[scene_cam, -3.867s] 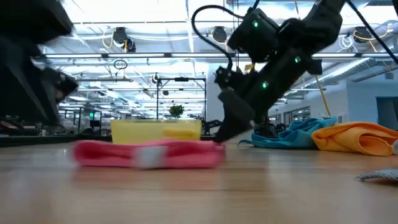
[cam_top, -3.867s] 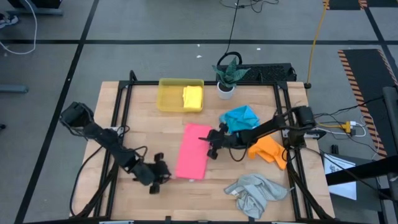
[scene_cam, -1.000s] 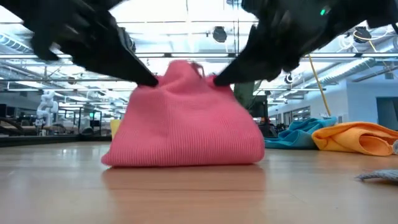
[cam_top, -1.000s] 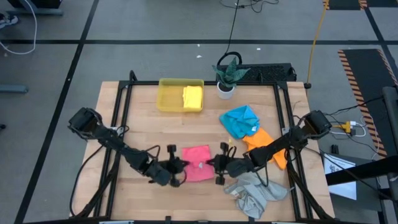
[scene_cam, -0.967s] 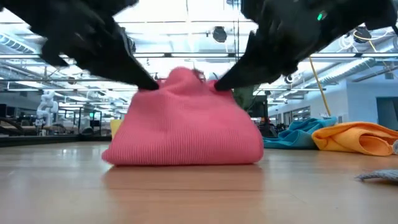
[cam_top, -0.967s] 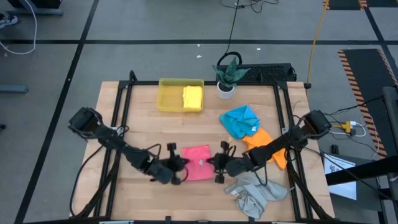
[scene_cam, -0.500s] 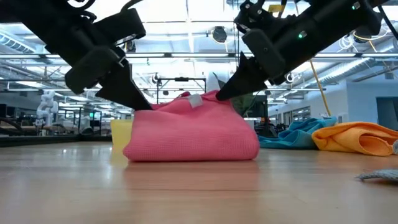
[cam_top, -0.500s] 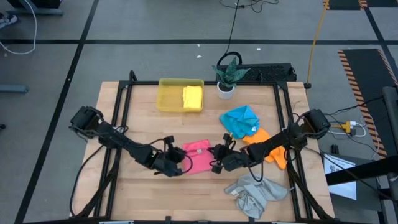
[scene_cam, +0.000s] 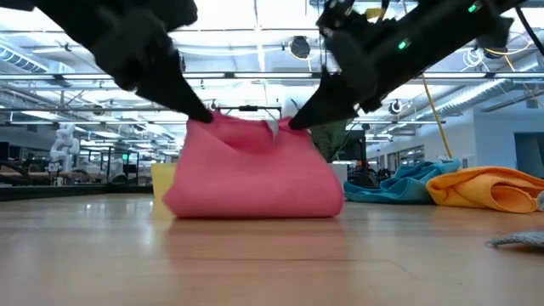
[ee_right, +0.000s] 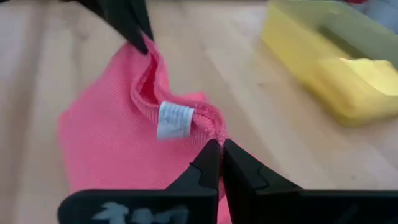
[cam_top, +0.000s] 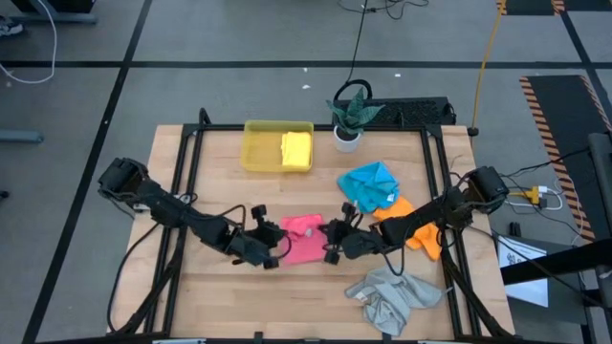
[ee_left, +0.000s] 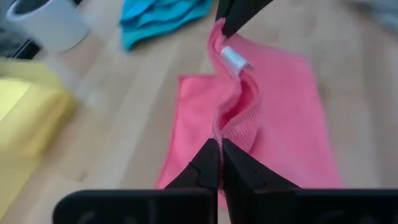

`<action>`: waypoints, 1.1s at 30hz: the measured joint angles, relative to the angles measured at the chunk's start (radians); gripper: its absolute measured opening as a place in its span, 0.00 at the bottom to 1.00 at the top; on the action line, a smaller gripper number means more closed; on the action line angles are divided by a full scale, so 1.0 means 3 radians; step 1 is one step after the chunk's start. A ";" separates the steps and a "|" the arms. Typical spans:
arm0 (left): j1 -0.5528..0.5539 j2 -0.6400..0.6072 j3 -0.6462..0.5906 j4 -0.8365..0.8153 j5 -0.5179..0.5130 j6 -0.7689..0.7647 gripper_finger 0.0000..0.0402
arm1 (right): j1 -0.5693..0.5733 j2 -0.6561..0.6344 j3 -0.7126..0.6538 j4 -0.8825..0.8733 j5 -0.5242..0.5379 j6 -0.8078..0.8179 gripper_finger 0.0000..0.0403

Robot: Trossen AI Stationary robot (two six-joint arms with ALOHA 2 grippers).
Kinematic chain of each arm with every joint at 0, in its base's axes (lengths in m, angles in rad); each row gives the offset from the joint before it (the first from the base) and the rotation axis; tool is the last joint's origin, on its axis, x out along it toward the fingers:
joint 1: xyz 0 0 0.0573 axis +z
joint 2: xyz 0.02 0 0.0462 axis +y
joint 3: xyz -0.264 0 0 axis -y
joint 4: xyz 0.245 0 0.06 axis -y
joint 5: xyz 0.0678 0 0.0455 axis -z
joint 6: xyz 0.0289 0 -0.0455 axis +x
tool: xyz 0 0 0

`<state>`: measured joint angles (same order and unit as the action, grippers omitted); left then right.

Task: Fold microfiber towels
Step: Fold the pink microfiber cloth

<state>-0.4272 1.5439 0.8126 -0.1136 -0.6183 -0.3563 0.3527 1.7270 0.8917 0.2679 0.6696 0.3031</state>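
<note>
A pink towel (cam_top: 304, 239) lies folded at the middle of the table, its bottom fold on the wood and its top edge raised; in the low view the pink towel (scene_cam: 255, 178) stands like a pouch. My left gripper (cam_top: 273, 247) is shut on the edge's left end, my right gripper (cam_top: 331, 243) on its right end. A white label (ee_right: 174, 118) hangs from the edge between them. My left gripper pinches the raised edge's left end (ee_left: 219, 134) between its two fingertips, slanting down from the table's left. Two layers gape apart just beyond the fingers. That end is lifted; the towel's lower part rests on the table. My right gripper pinches the same edge's right end (ee_right: 215, 129), close to the white label, between its two fingertips, slanting down from the table's right. The edge sags a little between the two holds (scene_cam: 255, 136), and the cloth below hangs to the table.
At the far side stands a yellow tray (cam_top: 260, 145) holding a folded yellow towel (cam_top: 296, 149), with a potted plant (cam_top: 348, 119) beside it. A blue towel (cam_top: 370, 184) and an orange towel (cam_top: 417, 229) lie crumpled at the right, a grey towel (cam_top: 392, 296) at the near right.
Both grippers, still shut on the pink edge, have carried it toward the table's far edge. The towel has followed that way and stands lower and narrower. Its edge dipped and came up a little again, now sagging between the holds.
</note>
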 joint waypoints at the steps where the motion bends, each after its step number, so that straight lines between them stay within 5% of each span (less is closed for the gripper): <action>1: 0.0045 0.0025 -0.0001 -0.0027 -0.0002 -0.0022 0.04 | -0.0038 0.0021 0.0001 0.0019 0.0026 0.0004 0.00; 33: 0.0719 0.0194 -0.0089 0.0034 -0.0129 0.0057 0.02 | -0.0416 0.0195 -0.0144 0.0018 0.0121 -0.0043 0.04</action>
<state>-0.2115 1.6020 0.7860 -0.1034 -0.6570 -0.3392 0.2279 1.7855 0.8484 0.2733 0.7059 0.2901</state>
